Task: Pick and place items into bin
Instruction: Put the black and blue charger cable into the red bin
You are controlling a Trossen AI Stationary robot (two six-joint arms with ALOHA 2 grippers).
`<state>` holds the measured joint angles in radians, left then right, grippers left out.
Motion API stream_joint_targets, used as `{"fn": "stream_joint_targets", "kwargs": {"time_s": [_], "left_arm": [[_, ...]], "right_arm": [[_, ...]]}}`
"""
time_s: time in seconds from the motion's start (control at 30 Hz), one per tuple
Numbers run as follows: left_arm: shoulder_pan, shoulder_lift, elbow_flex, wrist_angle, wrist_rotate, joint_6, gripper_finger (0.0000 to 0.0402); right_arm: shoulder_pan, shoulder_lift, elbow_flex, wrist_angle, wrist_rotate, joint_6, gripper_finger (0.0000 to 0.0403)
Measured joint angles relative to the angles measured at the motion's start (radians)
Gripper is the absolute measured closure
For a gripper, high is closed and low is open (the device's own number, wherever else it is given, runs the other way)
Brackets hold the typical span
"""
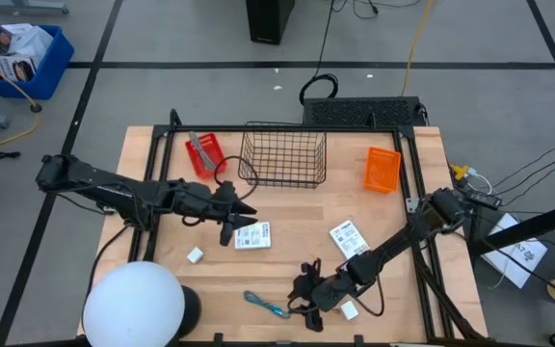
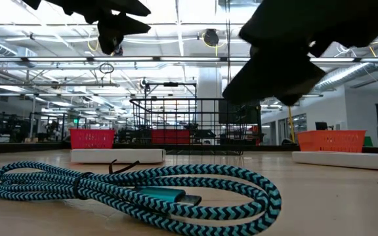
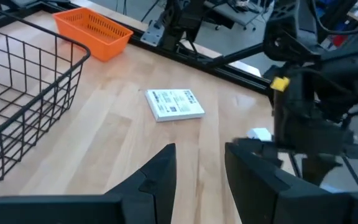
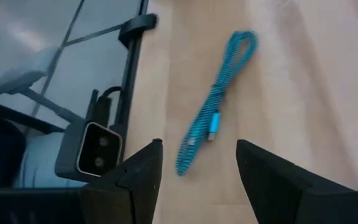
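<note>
A coiled teal braided cable [image 1: 266, 305] [image 2: 136, 187] [image 4: 216, 106] lies on the table near its near edge. My right gripper [image 1: 306, 294] [image 4: 197, 162] hovers open just to the right of it, above the table, with nothing between its fingers. One white printed packet [image 1: 252, 235] [image 2: 117, 155] lies flat at mid-table, and my left gripper [image 1: 244, 210] [image 3: 201, 168] hangs open high above its far edge. A second packet [image 1: 348, 238] [image 3: 174, 104] lies to the right. Two small white cubes [image 1: 195, 255] [image 1: 349, 310] rest on the wood.
A wire basket [image 1: 282, 154] [image 3: 23, 81] stands at the far middle, between a red bin [image 1: 203, 152] holding a grey thing and an orange bin [image 1: 383, 169]. A white dome [image 1: 133, 304] sits at the near left corner. A small camera [image 4: 95, 146] stands at the near edge.
</note>
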<state>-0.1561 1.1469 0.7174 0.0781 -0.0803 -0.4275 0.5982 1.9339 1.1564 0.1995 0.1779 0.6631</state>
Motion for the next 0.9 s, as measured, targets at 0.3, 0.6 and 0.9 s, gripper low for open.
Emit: {"fn": "stream_joint_targets", "kwargs": {"time_s": [0.3, 0.6, 0.9], "left_arm": [[-0.004, 0.013, 0.000, 0.010, -0.001, -0.003, 0.0261], [-0.004, 0.013, 0.000, 0.012, -0.001, 0.003, 0.0261], [-0.004, 0.013, 0.000, 0.026, -0.001, 0.008, 0.0261]], "right_arm": [[-0.001, 0.122, 0.144, -0.128, -0.051, 0.038, 0.0206], [-0.001, 0.177, 0.159, -0.122, -0.074, 0.067, 0.0207], [-0.002, 0.178, 0.159, -0.145, -0.065, 0.067, 0.0298]]}}
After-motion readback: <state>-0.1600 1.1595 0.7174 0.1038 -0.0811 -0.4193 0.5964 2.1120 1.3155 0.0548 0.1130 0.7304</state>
